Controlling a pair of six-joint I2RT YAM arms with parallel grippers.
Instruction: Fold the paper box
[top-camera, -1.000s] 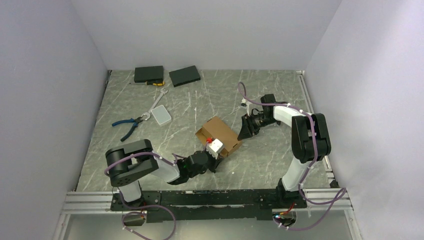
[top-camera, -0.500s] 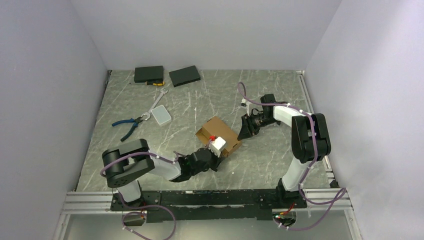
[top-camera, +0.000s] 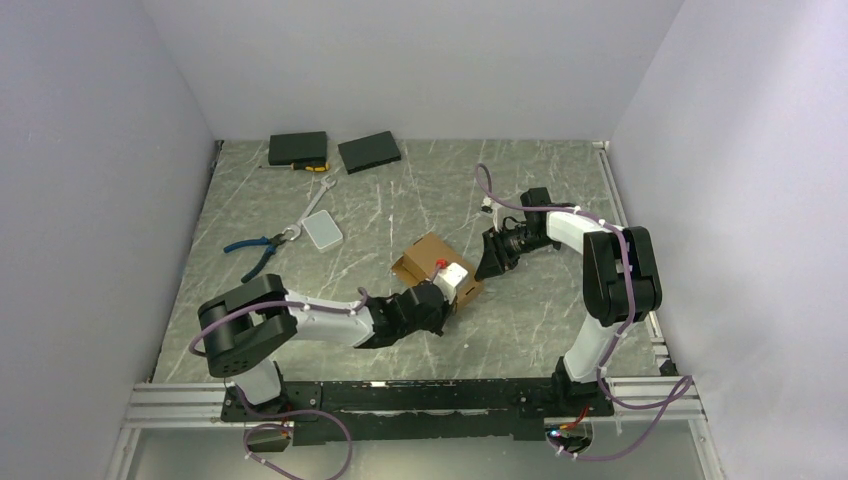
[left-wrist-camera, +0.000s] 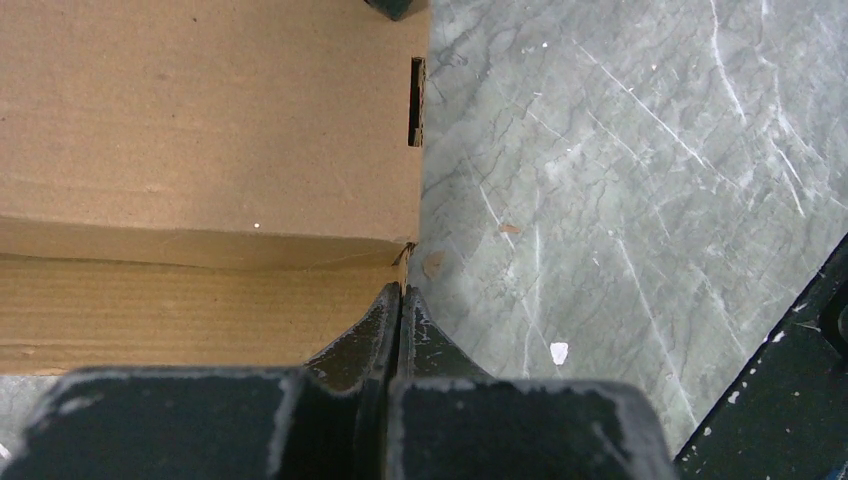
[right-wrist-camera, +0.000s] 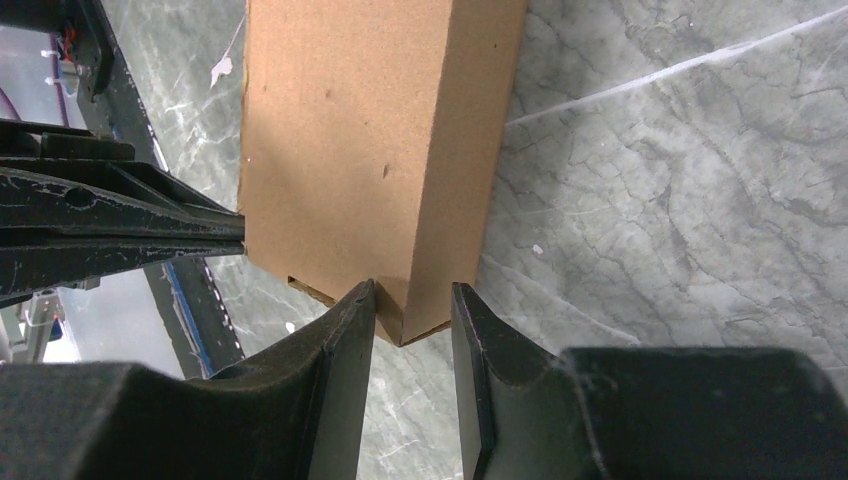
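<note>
My left gripper (left-wrist-camera: 400, 291) is pressed together, tips touching a corner of the paper box (left-wrist-camera: 200, 120); my right gripper (right-wrist-camera: 412, 290) stands slightly apart at another corner.

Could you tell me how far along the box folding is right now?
Done: the paper box already stands as a carton, lid down. In hand: the shut left gripper sits at its near corner; the open right gripper straddles another corner. Left: its left end, top view, looks open.
</note>
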